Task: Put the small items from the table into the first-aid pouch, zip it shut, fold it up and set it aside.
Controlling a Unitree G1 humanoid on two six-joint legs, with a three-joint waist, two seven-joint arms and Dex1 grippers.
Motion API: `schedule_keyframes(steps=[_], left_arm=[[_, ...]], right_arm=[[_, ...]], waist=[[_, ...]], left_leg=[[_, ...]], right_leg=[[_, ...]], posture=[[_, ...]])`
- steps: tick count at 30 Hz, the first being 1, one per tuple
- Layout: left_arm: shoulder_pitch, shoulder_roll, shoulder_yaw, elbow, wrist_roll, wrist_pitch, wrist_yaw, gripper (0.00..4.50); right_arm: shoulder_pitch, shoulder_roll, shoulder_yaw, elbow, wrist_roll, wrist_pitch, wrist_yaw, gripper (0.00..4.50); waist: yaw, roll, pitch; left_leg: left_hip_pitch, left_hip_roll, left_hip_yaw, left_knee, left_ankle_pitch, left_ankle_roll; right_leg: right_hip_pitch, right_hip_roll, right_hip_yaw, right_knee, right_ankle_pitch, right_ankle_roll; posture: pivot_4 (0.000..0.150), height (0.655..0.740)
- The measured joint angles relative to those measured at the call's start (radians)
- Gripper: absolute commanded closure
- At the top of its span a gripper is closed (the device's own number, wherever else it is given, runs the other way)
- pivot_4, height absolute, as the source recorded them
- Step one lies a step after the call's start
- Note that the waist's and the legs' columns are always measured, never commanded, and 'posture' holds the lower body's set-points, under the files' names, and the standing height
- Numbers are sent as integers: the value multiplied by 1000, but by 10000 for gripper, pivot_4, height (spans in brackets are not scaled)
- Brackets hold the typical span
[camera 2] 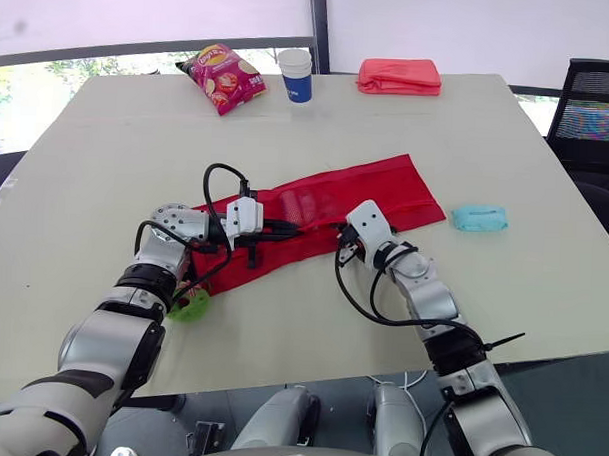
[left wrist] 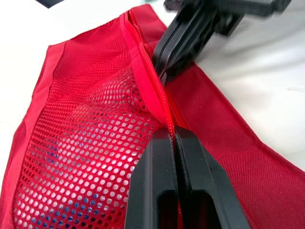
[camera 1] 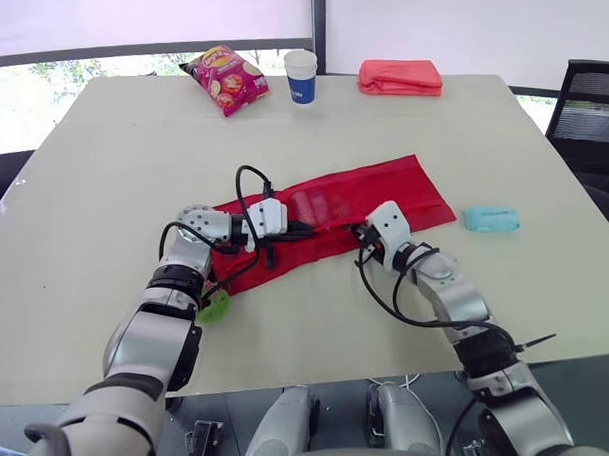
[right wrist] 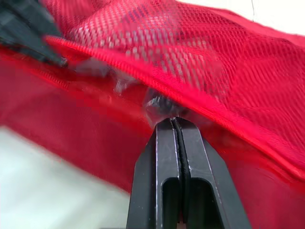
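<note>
Your left gripper has its fingers pressed together on the zipper seam of the red first-aid pouch, holding the edge of the opening up off the table. Your right gripper faces it a little way along the same seam, and its fingers are closed too. Their tips sit against a clear plastic-wrapped item in the pouch's open mouth, though the grip itself is hard to make out. The pouch lies unfolded under both tools, and most of its mesh panel stretches away behind the right gripper.

My read is that you are still packing, tucking an item into the open pouch. Blue shapes show through the mesh just beside the left fingers, so some items seem to be inside already. The seam between the two grippers is open, but I cannot tell how much of the zip is open beyond them.

Packing is not finished. A teal packet lies on the table well apart from the right gripper, past the far end of the pouch, and a small green item sits back beside your left forearm. If those belong inside, they go in before the zip closes. Folding the pouch and setting it aside are not yet done
</note>
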Motion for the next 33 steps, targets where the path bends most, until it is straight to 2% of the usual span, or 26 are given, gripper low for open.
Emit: schedule_keyframes(steps=[8,12,16,21,23,25,27,28,29,30,31,32,33], left_arm=[[18,-1,1,-16,-11,1,-2,45000],[17,-1,0,-16,-10,0,-2,45000],[18,1,-1,-12,-6,-6,-2,45000],[21,13,0,-1,-1,-27,-8,45000],[11,19,0,12,-4,-33,-40,45000],[9,32,1,27,-8,-35,-58,45000],[-8,35,2,40,-13,-39,-101,45000],[-8,39,3,43,-14,-39,-109,45000],[-21,42,3,61,-12,-40,-130,45000],[-26,45,3,67,-12,-41,-135,45000],[-34,50,1,82,-7,-48,-140,38864],[-47,63,-1,107,5,-58,-140,35273],[-54,77,-1,121,12,-66,-140,30781]], right_arm=[[-59,75,-15,163,-52,-160,-95,44837],[-51,66,-20,155,-53,-170,-83,44837],[54,-6,-15,-29,-22,-142,16,44837],[265,-139,-60,-377,123,-95,174,44837],[384,-239,-152,-560,265,-61,255,39564],[414,-280,-219,-615,321,-36,275,33213],[472,-334,-315,-688,431,16,295,21310],[480,-344,-330,-698,450,26,299,17882],[511,-367,-386,-724,506,50,309,12356],[519,-376,-402,-727,519,54,311,9264],[528,-385,-427,-733,537,60,309,4920],[535,-390,-452,-737,556,68,304,25],[536,-393,-467,-741,568,71,300,0]], waist=[[-1,0,0],[-1,0,0],[1,0,0],[0,0,0],[1,0,0],[-2,0,-1],[2,0,-1],[1,0,-1],[1,0,-1],[1,0,-1],[1,0,-1],[0,0,-1],[-1,0,-1]], left_leg=[[0,0,0,0,0,0],[0,0,0,0,0,0],[0,-1,-1,0,0,0],[0,0,0,0,-1,1],[0,0,0,0,-3,5],[1,1,1,1,-3,5],[1,1,1,0,-3,5],[1,2,1,0,-3,5],[1,2,1,0,-3,5],[1,2,1,0,-3,6],[1,2,2,0,-3,6],[1,2,2,0,-3,6],[1,2,2,0,-3,6]], right_leg=[[0,0,0,0,0,0],[0,0,0,0,0,0],[0,0,0,0,0,0],[0,0,0,0,0,0],[0,0,0,0,0,0],[1,1,0,-1,0,1],[1,1,0,-1,0,1],[1,1,0,-1,0,1],[1,1,0,-1,0,1],[1,1,0,-1,0,1],[1,1,0,-1,0,1],[1,1,0,-1,0,1],[1,1,1,-1,0,1]], posture=[[1500,7395],[1500,7395],[1500,7395],[1500,7395],[1500,7395],[1500,7395],[1500,7395],[1500,7395],[1500,7395],[1500,7395],[1500,7395],[1500,7395],[1500,7395]])
